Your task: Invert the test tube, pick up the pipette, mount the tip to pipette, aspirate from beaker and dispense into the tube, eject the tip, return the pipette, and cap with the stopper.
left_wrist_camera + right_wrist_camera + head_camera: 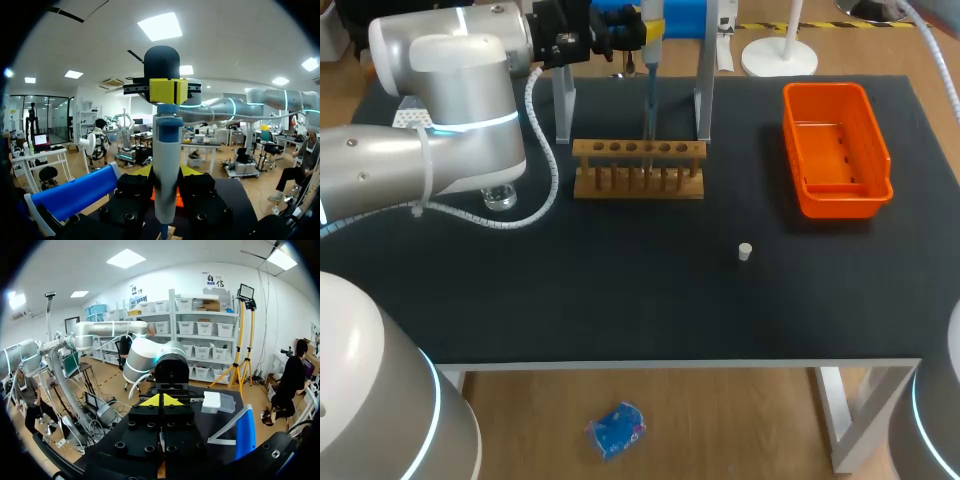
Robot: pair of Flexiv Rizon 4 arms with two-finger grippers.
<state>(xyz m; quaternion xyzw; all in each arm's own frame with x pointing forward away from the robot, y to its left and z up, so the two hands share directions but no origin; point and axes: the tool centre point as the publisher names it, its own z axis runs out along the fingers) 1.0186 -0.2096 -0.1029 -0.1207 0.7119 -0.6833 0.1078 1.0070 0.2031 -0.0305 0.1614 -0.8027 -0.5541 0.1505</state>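
Pipette [650, 60]: pale grey barrel, blue collar up by the head, thin lower end pointing straight down
Where it is: hanging upright near the far edge of the table [620, 300], roughly mid-way along, right over the wooden test tube rack [638, 170]. Its lower end lines up with the rack's row of holes, can't tell if it touches anything
Left gripper [166, 174]: clamped on the barrel from both sides, fingers only as far apart as the barrel is wide
Right gripper [161, 401]: yellow tips squeezed together with nothing between them. In the left wrist view it sits right on the pipette's head and looks to be touching it
Stopper [744, 251]: small and white, lying on its own right of the table's middle, well apart from the rack
Beaker [500, 197]: clear glass, left of the rack, mostly hidden under the left arm
Orange basket [835, 150]: by the far right corner
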